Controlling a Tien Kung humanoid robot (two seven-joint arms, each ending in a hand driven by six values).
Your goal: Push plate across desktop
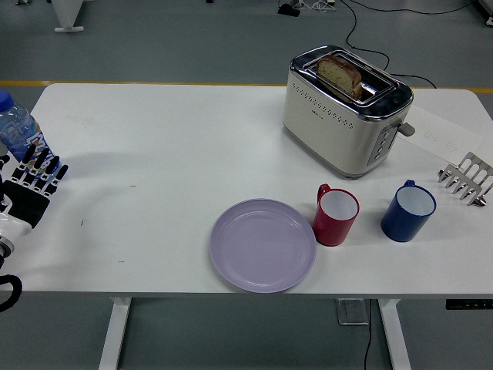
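White tabletop (169, 146) spreads ahead of me over a grey floor with a yellow line along the far side. My left hand (31, 189) sits at the left edge of the table, its fingers (42, 168) straight and held a little apart, pointing up and away from me, gripping nothing. Just beyond those fingertips stands a water bottle (15, 127) with a blue cap, close to the hand, though I cannot tell whether they touch.

In the middle of my view, near the front edge, lies the lilac plate (263, 245), flat and with nothing on it, far from my hand. A red mug (337, 215) stands just beside its right rim, and a blue mug (408, 210) farther right. Behind them a cream toaster (347, 112) holds a slice of bread (341, 75). A metal rack (466, 179) sits at the right edge.
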